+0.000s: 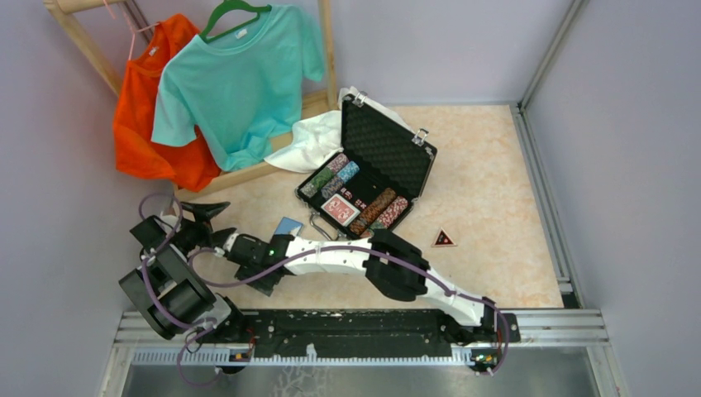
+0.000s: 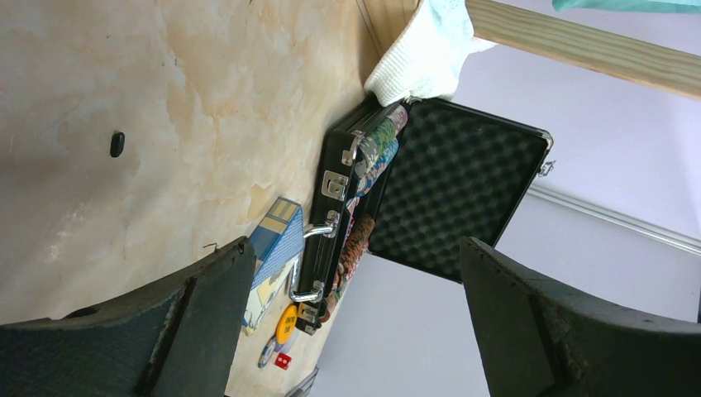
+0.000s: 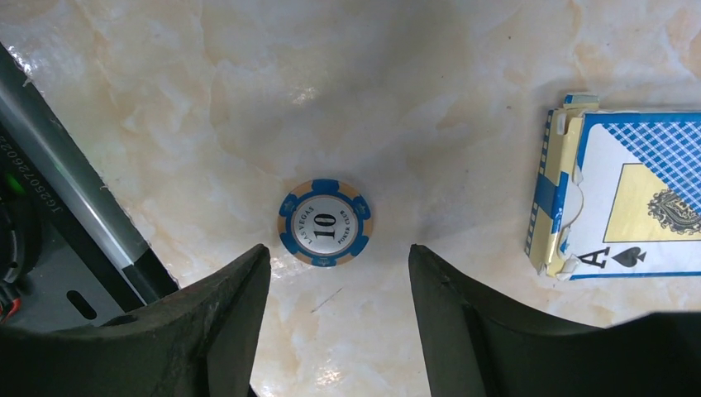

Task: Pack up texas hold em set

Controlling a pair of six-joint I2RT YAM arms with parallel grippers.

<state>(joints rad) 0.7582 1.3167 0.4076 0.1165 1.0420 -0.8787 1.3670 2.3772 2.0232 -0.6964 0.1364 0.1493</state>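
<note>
Open case (image 1: 372,178) sits toward the table's (image 1: 496,165) far edge. From above, the right arm hides most of the blue deck (image 1: 288,225). Only the right wrist view shows a chip (image 3: 325,222) reading "10" and "Las Vegas", near the near edge, just ahead of the right gripper's (image 3: 337,256) spread, empty jaws. Left gripper (image 2: 357,248) gapes wide, empty.

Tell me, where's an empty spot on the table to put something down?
Best is the bare tabletop right of the open case, past the red triangle out to the wall rail. Crowded: in front of the case, where the blue card deck, a loose chip and the right arm lie.
</note>
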